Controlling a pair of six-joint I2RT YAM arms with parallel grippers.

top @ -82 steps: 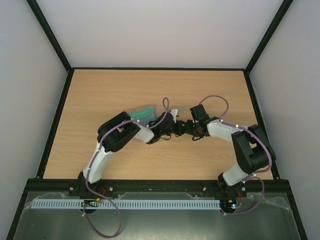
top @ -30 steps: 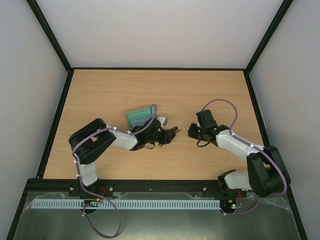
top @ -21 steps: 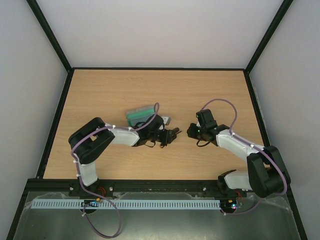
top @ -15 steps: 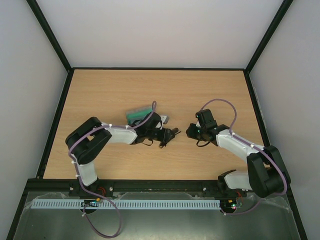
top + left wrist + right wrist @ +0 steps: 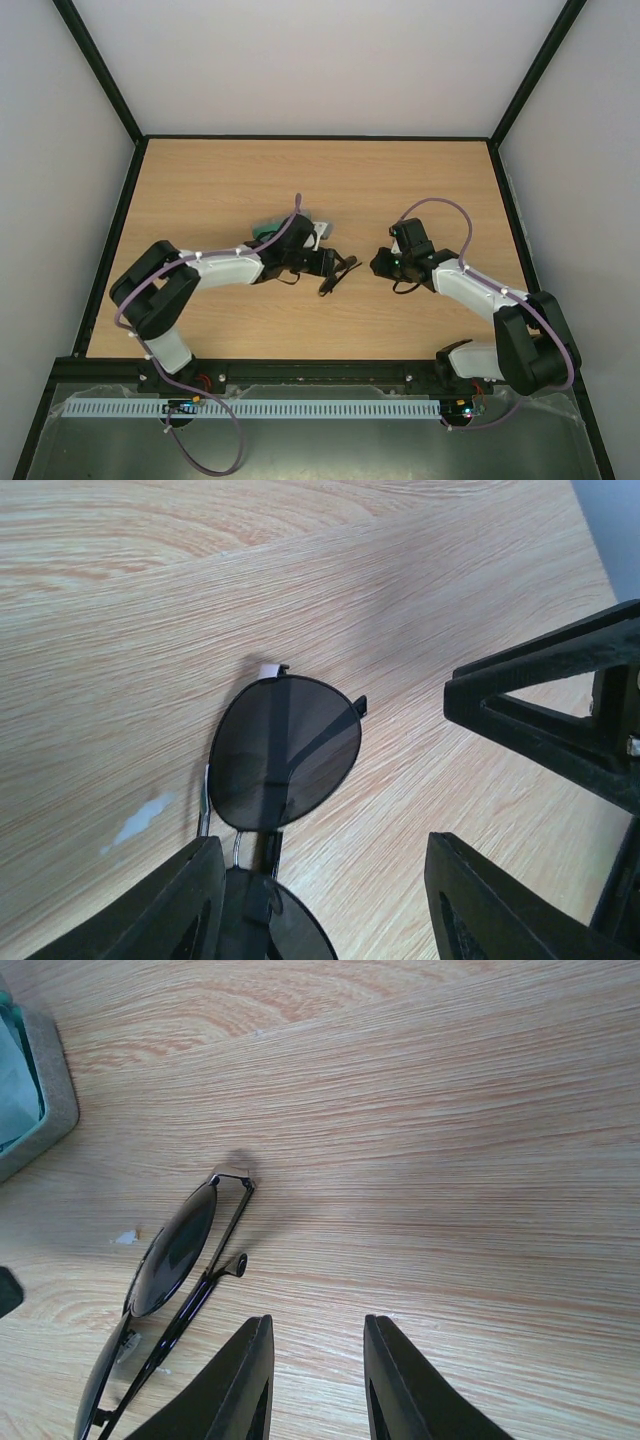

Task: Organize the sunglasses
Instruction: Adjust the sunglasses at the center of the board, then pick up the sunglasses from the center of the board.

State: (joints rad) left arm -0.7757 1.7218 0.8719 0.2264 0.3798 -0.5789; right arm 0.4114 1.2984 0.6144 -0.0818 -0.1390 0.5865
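The sunglasses lie folded on the wooden table, round dark lenses up and temple arms tucked beneath. My left gripper hangs low over them, open; its left finger overlaps the nearer lens and its right finger stands well apart. From above, the sunglasses stick out just past the left gripper. My right gripper faces them from the right, a short gap away. In the right wrist view the sunglasses lie left of the right gripper, which is open with bare wood between its fingers.
The grey case with green lining sits behind the left arm, partly hidden by it; its corner shows at the upper left of the right wrist view. Black frame rails border the table.
The grippers, together at the middle in the earliest frame, have parted. Over the last second the left arm has stretched out low with its gripper staying at the sunglasses; the right arm has hardly moved.
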